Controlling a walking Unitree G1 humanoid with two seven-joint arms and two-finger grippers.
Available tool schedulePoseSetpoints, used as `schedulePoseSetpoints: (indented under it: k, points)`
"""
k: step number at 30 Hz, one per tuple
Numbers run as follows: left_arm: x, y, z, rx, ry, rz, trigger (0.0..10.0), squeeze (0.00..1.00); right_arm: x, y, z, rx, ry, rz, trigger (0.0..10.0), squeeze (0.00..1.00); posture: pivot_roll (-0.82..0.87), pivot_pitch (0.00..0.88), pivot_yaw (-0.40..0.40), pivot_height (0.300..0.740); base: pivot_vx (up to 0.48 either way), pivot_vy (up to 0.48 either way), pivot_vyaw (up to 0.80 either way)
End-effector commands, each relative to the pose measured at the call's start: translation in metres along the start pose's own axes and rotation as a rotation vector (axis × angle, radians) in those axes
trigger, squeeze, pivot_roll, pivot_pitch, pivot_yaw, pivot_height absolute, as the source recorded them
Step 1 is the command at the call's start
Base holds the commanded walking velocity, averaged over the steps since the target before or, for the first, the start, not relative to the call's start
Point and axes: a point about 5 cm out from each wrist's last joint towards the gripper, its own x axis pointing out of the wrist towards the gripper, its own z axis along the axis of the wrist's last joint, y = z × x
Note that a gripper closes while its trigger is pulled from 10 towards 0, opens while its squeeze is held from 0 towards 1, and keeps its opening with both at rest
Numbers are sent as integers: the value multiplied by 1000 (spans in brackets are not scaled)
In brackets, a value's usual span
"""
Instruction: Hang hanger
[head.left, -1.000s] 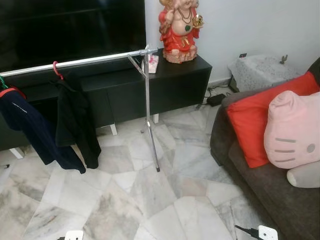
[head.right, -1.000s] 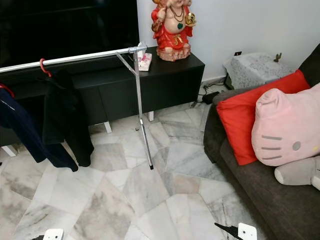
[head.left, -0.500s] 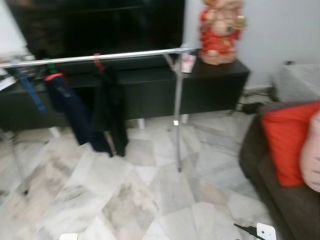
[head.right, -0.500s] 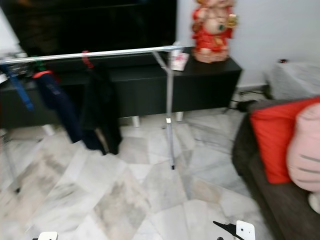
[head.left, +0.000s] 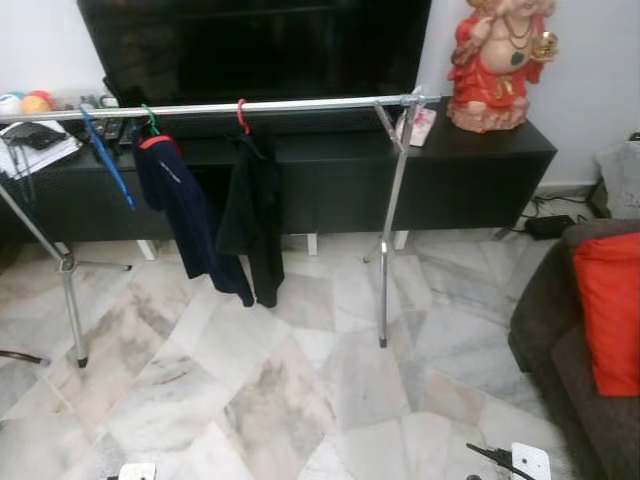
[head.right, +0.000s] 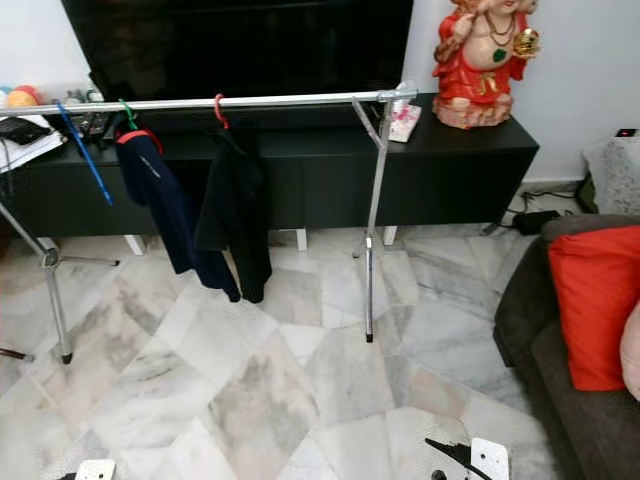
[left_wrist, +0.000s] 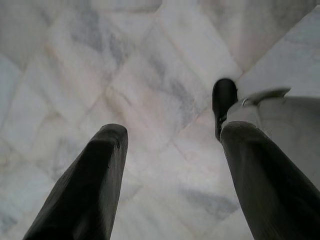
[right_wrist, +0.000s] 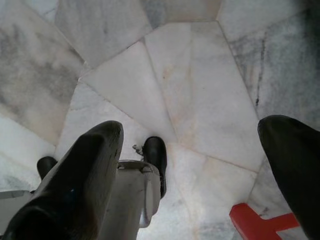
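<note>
Head view, with both wrist views looking down at the floor. A chrome clothes rail (head.left: 300, 104) runs from 9 o'clock to about 1 o'clock in front of a black TV cabinet (head.left: 470, 175). It carries three hangers. A bare blue hanger (head.left: 106, 160) hangs tilted at 10 o'clock. Beside it, toward 11 o'clock, is a green-hooked hanger (head.left: 150, 119) under a navy garment (head.left: 185, 220). A red-hooked hanger (head.left: 241, 114) under a black garment (head.left: 255, 215) sits near 12 o'clock. The left gripper (left_wrist: 175, 132) and the right gripper (right_wrist: 192, 127) both hang over the marble floor (head.left: 300, 400) with fingers spread and nothing between them. A red piece (right_wrist: 260, 222) lies on the floor near the robot's foot (right_wrist: 156, 155); whether it is a hanger cannot be told. The scene fits two readings: the bare blue hanger is one already hung and let go, or a further hanger is to be brought to the rail. For any hanging, the free stretch between the red-hooked hanger and the right-hand upright (head.left: 392, 200) at 1 o'clock offers the best room. The hook should come down over the bar squarely before the fingers part, clear of the diagonal brace (head.left: 388, 128).
</note>
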Motion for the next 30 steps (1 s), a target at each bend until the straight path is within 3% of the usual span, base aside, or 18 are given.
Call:
schedulePoseSetpoints:
  k: [1, 14, 30]
  points:
    - [-1, 4, -3, 10, 10, 6, 10000, 0, -1, -2, -3, 2, 13, -3, 10000, 0, -63, 0, 3, 740, 0, 0, 0]
    - [0, 1, 2, 12, 2, 1, 10000, 0, -1, -2, -3, 1, 13, 0, 10000, 0, -61, 0, -2, 740, 0, 321, 0]
    - [1, -7, 4, 39, -4, -7, 10000, 0, -1, -2, -3, 4, 14, 0, 10000, 0, -61, 0, 1, 740, 0, 0, 0]
